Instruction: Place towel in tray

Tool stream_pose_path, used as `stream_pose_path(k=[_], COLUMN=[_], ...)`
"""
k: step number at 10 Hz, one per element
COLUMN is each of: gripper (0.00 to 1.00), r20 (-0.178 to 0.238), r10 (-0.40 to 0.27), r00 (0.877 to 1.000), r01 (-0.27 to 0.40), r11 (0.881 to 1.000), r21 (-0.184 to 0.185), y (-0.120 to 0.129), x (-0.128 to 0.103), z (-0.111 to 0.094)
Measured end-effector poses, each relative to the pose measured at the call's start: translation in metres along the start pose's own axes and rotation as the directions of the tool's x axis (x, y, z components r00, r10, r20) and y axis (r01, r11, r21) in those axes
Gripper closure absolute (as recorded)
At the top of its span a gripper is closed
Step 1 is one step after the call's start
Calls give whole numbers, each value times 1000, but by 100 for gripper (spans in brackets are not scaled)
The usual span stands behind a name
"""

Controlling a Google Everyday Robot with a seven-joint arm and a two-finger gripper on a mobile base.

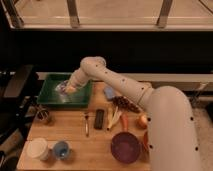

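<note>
The green tray [50,97] sits at the back left of the wooden table. My arm reaches from the right across the table, and my gripper [66,89] is over the middle of the tray. A pale, crumpled towel [62,88] shows at the gripper's tip, inside the tray's outline. I cannot tell whether the towel rests on the tray floor or hangs just above it.
A blue sponge-like object [109,92] and a dark cluster of grapes [126,104] lie right of the tray. A fork [86,124], a black bar [99,119], a carrot [124,121], an orange [142,120], a purple bowl [125,147], a white cup [37,148] and a blue cup [61,149] are nearer.
</note>
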Motion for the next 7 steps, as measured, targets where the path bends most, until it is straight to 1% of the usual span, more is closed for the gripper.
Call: stream_pose_path(k=[1,2,4,7], gripper=[28,22,20,20], r20=[4,7,8,8], r10=[1,11,37,39], r00=[1000,1000,999,999], r01=[0,-10,-37,-39], r11=[1000,1000,999,999], r21=[-11,-19,-29,-31], y=[-3,-10,-24,-26], x=[-2,0,12,13], z=[7,12,11,11])
